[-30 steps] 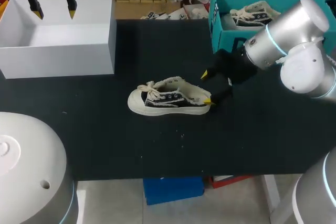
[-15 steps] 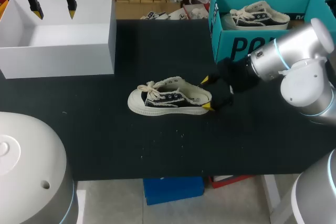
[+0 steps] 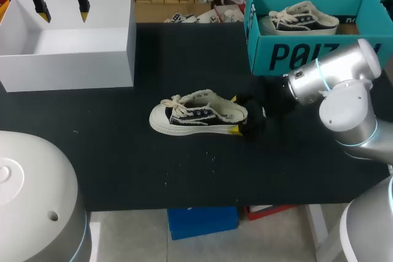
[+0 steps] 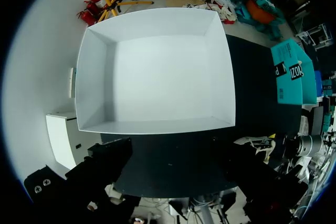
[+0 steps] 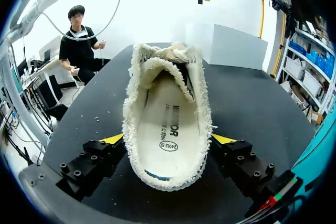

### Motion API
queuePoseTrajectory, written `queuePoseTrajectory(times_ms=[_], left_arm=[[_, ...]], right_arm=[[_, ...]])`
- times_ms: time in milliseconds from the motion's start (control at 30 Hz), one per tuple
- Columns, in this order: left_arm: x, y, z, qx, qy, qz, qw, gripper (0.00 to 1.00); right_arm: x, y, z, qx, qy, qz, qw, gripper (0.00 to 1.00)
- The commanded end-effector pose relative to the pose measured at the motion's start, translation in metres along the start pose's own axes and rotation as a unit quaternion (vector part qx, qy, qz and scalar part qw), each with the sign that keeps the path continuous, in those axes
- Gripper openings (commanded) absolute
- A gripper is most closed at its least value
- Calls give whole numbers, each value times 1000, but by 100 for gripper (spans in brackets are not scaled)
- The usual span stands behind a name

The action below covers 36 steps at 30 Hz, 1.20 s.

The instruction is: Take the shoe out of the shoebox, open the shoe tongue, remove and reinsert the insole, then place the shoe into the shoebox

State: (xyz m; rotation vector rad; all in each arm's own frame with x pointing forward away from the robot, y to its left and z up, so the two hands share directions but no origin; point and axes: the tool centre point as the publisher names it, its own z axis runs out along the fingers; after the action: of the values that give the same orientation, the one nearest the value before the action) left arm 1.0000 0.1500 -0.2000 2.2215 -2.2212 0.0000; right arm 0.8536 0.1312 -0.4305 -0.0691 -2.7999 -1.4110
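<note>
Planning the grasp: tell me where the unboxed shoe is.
Head view: the shoe lies mid-table, right of the white box, heel at the right tool.

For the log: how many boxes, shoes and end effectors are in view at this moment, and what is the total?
Boxes: 2, the white box and the teal box
Shoes: 2, the shoe on the table and the second shoe inside the teal box
End effectors: 2, the left end effector and the right end effector
Total: 6

right claw (image 3: 237,115) lowered and advanced, fingers now flanking the heel of the shoe (image 3: 195,115)
</note>
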Motion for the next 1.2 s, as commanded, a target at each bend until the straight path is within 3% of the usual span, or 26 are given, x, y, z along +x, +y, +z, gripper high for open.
queuePoseTrajectory(times_ms=[33,767,800,833,1200], left_arm=[[0,0,0,0,0,0,1000,100],[0,0,0,0,0,0,1000,100],[0,0,0,0,0,0,1000,100],[0,0,0,0,0,0,1000,100],[0,0,0,0,0,0,1000,100]], right_arm=[[-1,-4,10,-9,-1,1,1000,100],[-6,-1,23,-20,5,-4,1000,100],[-6,-1,23,-14,3,-4,1000,41],[-6,-1,23,-13,0,-5,1000,0],[-6,-1,23,-16,-1,-5,1000,0]])
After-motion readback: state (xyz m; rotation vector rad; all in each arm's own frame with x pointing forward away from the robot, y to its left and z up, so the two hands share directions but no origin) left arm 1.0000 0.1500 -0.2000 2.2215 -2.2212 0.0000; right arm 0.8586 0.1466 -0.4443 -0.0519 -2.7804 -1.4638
